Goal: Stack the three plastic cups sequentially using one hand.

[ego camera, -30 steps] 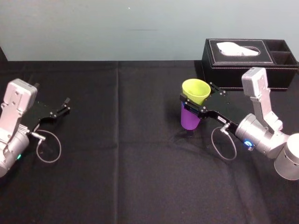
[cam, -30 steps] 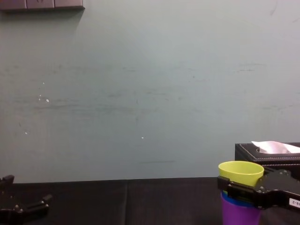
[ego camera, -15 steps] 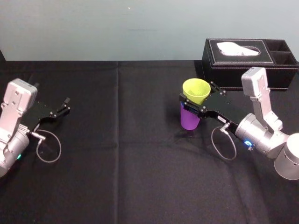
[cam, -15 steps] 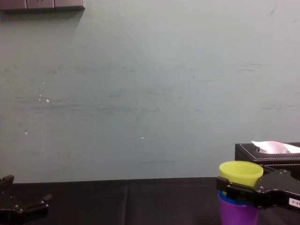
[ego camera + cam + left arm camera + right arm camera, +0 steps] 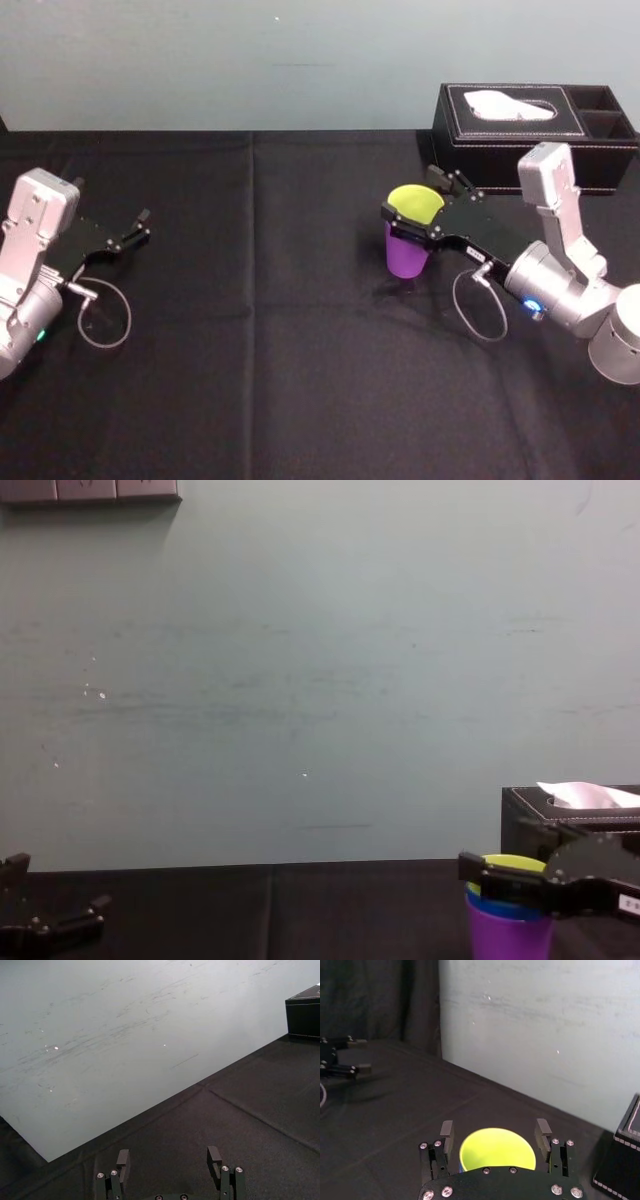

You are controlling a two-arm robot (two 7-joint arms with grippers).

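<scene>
The three plastic cups stand nested in one stack right of the table's centre. The purple cup (image 5: 404,259) is at the bottom, and the blue cup (image 5: 500,906) shows as a thin band above it. The yellow-green cup (image 5: 415,202) sits sunk inside on top. My right gripper (image 5: 418,200) straddles the stack's rim, open. Its fingers (image 5: 446,1136) stand a little off each side of the yellow-green cup (image 5: 497,1149). My left gripper (image 5: 130,232) hovers far left above the cloth, open, with nothing between its fingers (image 5: 122,1159).
A black tissue box (image 5: 530,125) with a white tissue stands at the back right, just behind the right arm. Black cloth (image 5: 280,340) covers the table. A pale wall closes off the far edge.
The yellow-green cup has dropped down into the blue and purple cups. My right gripper's jaws have spread apart and let it go. The left arm has not moved.
</scene>
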